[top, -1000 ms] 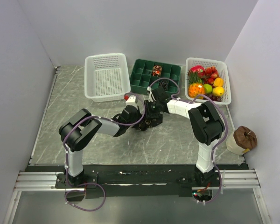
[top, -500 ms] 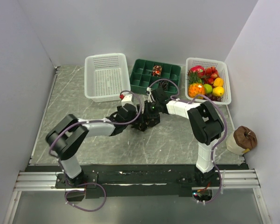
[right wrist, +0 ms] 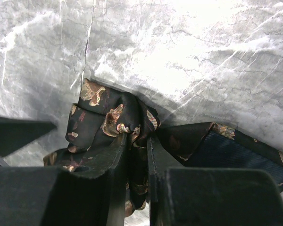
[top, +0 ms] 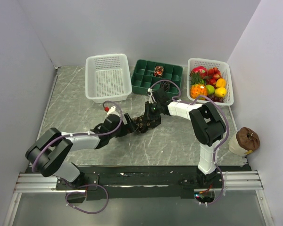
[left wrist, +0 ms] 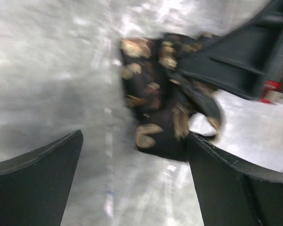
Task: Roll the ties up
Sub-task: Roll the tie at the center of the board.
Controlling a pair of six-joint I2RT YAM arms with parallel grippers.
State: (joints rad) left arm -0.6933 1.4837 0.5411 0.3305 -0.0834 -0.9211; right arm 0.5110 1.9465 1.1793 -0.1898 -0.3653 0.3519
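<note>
Change: the left fingers (left wrist: 37, 183) have sprung wide apart and their arm has drawn back toward the left near corner of the counter (top: 70, 103), letting go of the tie (right wrist: 108, 120).
Left fingers: spread wide and empty; the bundle lies just beyond their tips, untouched.
Right fingers (right wrist: 117, 162): almost closed, pinching folds of the tie between them.
Tie location: resting on the middle of the counter, on the near side of the green compartment tray (top: 146, 80).
Meaning for the task: only the right arm holds the bundle now. This looks like a regrip, and the roll appears loose and lumpy rather than finished.
Long axis: the bunched part has none that is clear. A flat, unrolled stretch runs out sideways from the pinch, its blue lining showing. The arms cover it from above, so its heading across the counter cannot be told.
</note>
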